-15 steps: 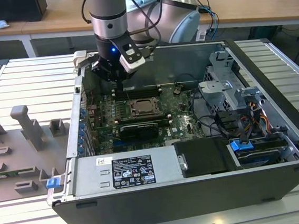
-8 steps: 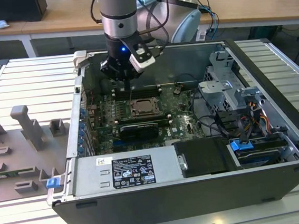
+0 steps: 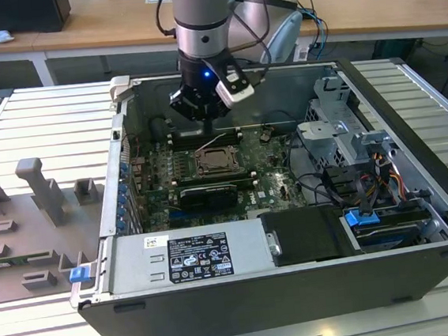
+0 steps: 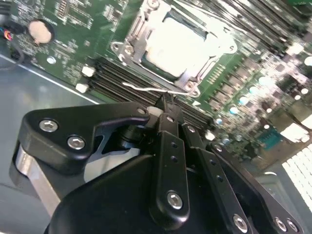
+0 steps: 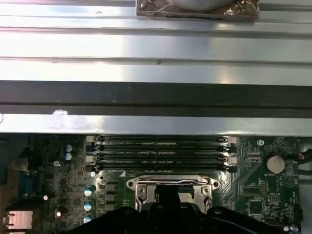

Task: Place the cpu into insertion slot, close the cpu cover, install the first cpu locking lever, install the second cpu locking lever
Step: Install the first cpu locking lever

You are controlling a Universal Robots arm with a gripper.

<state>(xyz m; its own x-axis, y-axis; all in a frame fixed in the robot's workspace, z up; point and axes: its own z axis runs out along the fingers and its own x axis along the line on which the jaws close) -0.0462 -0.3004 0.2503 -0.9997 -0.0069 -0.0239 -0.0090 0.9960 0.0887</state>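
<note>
Standing at the open case: the far wall of the computer case (image 3: 245,309) faces me, with the power supply (image 3: 189,257) just in front of it.
Motherboard: the green motherboard (image 3: 269,186) lies flat on the case floor.
Insertion slot: the insertion slot (image 3: 220,161) sits mid-board, beside the black memory slots (image 5: 161,151).
Cpu: the cpu (image 4: 178,48) lies pale and flat inside the slot.
Cpu cover: the cpu cover (image 4: 134,46) lies down around the chip, its frame ringing it.
Lever: a thin wire locking lever (image 4: 151,89) sticks up at a slant from the socket's corner.
Hand: the hand (image 4: 168,105) hovers just above that lever, its fingers drawn narrow together, gripping nothing I can see.
Nearby: a wooden desk (image 3: 116,31) stands on my side of the case.
</note>
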